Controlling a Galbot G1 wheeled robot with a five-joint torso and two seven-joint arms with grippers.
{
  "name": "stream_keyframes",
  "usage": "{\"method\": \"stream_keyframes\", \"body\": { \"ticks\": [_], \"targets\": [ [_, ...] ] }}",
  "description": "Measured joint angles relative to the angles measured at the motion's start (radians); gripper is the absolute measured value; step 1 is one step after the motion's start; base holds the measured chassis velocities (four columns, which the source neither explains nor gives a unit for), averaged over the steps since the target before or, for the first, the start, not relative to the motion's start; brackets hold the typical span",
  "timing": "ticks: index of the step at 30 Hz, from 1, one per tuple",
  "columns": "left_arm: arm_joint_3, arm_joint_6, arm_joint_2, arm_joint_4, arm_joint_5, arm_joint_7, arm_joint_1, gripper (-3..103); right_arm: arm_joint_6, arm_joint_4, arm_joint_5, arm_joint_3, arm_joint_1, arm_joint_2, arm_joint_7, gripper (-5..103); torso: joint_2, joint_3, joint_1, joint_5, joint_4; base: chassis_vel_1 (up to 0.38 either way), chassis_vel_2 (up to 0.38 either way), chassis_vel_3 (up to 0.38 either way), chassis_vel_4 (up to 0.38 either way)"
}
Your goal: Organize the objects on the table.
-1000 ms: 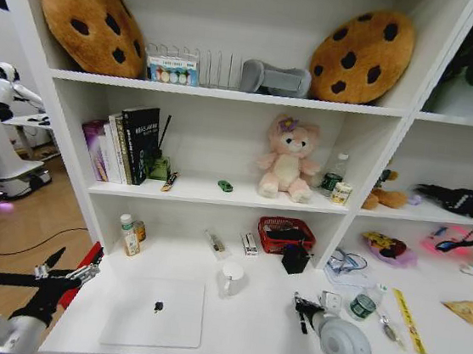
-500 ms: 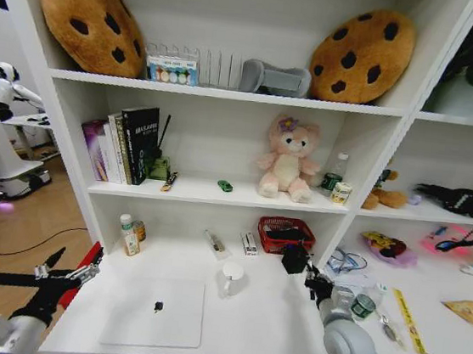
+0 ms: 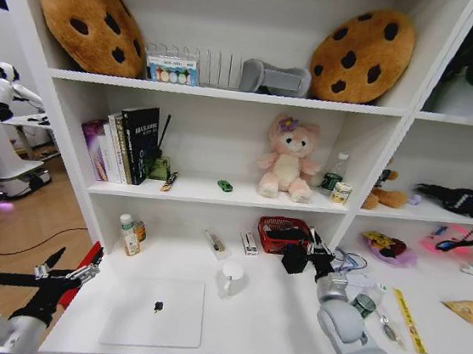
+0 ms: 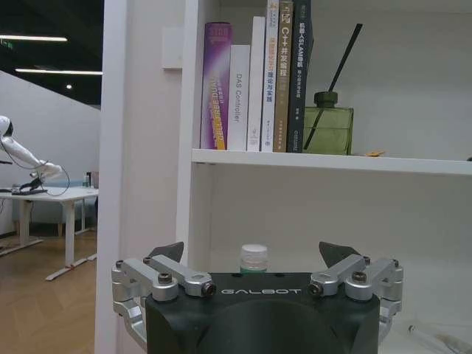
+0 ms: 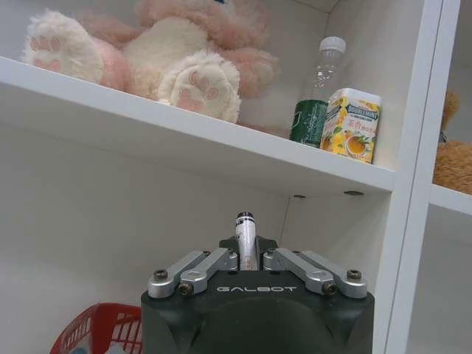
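"GALBOT" is showing on both gripper bodies, "DAS Controller" on a white book spine [image 4: 239, 96], and a juice carton [image 5: 355, 124] is carrying small print too fine to read. The right gripper [image 3: 318, 251] is hovering beside the red basket [image 3: 285, 235] with its jaws pinched together on a pen [image 5: 245, 237] standing upright. The left gripper [image 3: 70, 272] is waiting off the table's [image 3: 263, 321] left end, jaws wide apart and holding nothing. The laptop [image 3: 155, 311] is lying closed on the table

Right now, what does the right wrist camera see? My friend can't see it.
The right gripper is shut on a pen pointing up below a white shelf. A pink plush bear, a bottle and a juice box sit above.
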Motion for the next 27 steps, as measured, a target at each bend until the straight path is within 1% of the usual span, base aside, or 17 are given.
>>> {"method": "stream_keyframes", "body": {
  "ticks": [3, 10, 27],
  "targets": [
    [0.0, 0.0, 0.0, 0.0, 0.0, 0.0, 0.0, 100, 0.021, -0.076, -0.021, -0.03, 0.066, 0.007, -0.009, 10, 0.0, 0.0, 0.0, -0.0002, 0.0, 0.0, 0.0, 0.0, 0.0],
    [0.0, 0.0, 0.0, 0.0, 0.0, 0.0, 0.0, 100, 0.034, -0.172, -0.025, -0.065, 0.131, 0.022, -0.015, 10, 0.0, 0.0, 0.0, 0.0, -0.0001, 0.0, 0.0, 0.0, 0.0],
    [0.0, 0.0, 0.0, 0.0, 0.0, 0.0, 0.0, 100, 0.064, -0.306, -0.034, -0.155, 0.228, 0.072, -0.025, 10, 0.0, 0.0, 0.0, -0.0002, 0.0, 0.0, 0.0, 0.0, 0.0]
  ]
}}
